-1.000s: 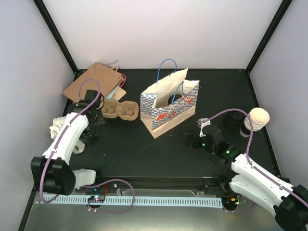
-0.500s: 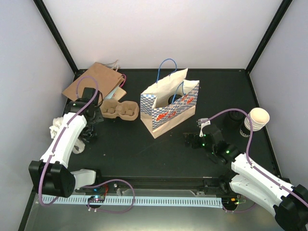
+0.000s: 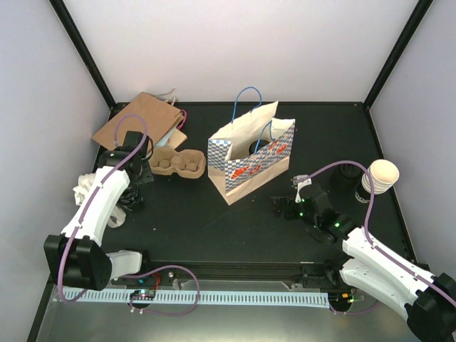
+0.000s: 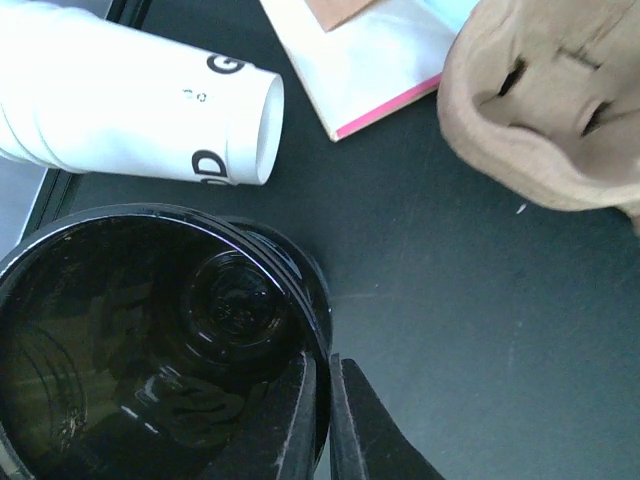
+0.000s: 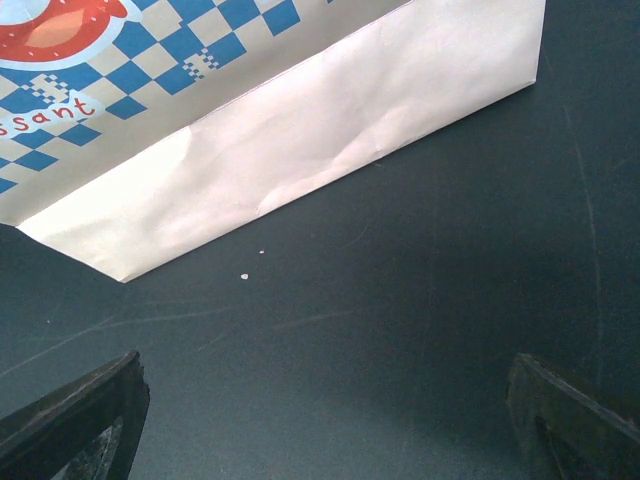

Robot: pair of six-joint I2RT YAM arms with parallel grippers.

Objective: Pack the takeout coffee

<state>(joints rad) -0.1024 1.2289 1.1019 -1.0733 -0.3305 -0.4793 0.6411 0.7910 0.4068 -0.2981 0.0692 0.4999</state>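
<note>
The left claw (image 4: 322, 420) was closed, its tips right at the rim of the deep black cup (image 4: 150, 340); whether the rim was pinched could not be told. The cup lay toward 10 o'clock from those tips, round, with no long axis, on the surface (image 4: 480, 330) at the left edge. The left arm was by far the nearer. The checked bag (image 3: 249, 160) stood toward 3 o'clock, past the pulp carrier (image 4: 545, 110). A lidded cup (image 3: 349, 173) sat at 2 o'clock from the right claw (image 5: 325, 375), which gaped wide and empty. Since a second earlier the left wrist had edged upward; the right arm had not moved.
</note>
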